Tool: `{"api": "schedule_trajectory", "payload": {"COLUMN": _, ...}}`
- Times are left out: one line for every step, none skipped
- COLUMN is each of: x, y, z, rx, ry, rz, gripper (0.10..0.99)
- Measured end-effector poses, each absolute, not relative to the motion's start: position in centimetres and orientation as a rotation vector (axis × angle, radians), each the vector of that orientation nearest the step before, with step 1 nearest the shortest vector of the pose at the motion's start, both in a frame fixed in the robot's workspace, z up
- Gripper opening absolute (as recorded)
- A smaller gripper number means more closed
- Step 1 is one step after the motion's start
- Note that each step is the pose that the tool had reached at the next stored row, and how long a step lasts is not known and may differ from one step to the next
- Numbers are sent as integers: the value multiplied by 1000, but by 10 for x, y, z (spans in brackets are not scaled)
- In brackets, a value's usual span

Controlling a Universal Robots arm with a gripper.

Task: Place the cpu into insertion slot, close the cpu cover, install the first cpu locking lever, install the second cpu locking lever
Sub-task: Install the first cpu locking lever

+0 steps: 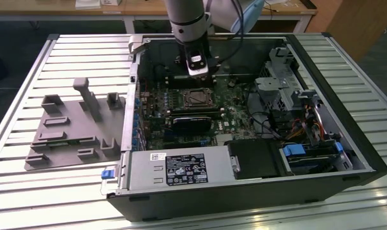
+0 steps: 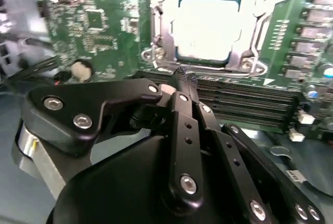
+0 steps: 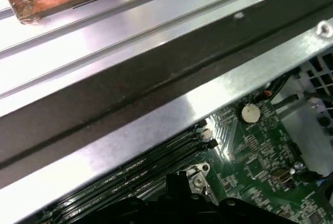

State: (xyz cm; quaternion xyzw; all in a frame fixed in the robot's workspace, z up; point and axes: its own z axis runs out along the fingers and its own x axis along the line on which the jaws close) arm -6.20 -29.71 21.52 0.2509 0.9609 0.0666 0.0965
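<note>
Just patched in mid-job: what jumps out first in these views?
The open computer case on the slatted table, with the arm's hand lowered inside it above the insertion slot. In the second wrist view the cpu sits bright in the slot, the cpu cover framing it.

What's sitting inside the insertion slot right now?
The cpu lies inside the insertion slot, its pale metal top showing through the cpu cover. The contacts beneath it are hidden.

- A ribbed, silvery metal table (image 1: pixel 27 81) of long slats carries everything.
- The open black computer case (image 1: pixel 257 191) lies on its side across the table's middle and the exterior view's right.
- A grey moulded fixture tray (image 1: pixel 72 129) sits directly on the slats just beside the case, toward the exterior view's left.
</note>
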Motion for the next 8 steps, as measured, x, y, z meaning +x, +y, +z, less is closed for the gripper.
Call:
{"api": "schedule_trajectory", "payload": {"x": -61, "y": -297, "z": 215, "rx": 746, "ry": 2859, "rz": 185, "gripper": 102}}
{"api": "schedule_trajectory", "payload": {"x": -60, "y": -297, "z": 215, "rx": 749, "ry": 2871, "rz": 171, "gripper": 102}}
{"api": "schedule_trajectory", "payload": {"x": -59, "y": -297, "z": 215, "rx": 750, "ry": 2879, "rz": 153, "gripper": 102}}
{"api": "schedule_trajectory", "payload": {"x": -59, "y": -297, "z": 215, "rx": 750, "ry": 2883, "rz": 135, "gripper": 102}}
{"api": "schedule_trajectory", "payload": {"x": -58, "y": -297, "z": 215, "rx": 750, "ry": 2887, "rz": 116, "gripper": 102}}
{"api": "schedule_trajectory", "payload": {"x": -58, "y": -297, "z": 215, "rx": 749, "ry": 2891, "rz": 97, "gripper": 102}}
{"api": "schedule_trajectory", "payload": {"x": -58, "y": -297, "z": 215, "rx": 749, "ry": 2894, "rz": 77, "gripper": 102}}
{"api": "schedule_trajectory", "payload": {"x": -57, "y": -297, "z": 215, "rx": 748, "ry": 2897, "rz": 58, "gripper": 102}}
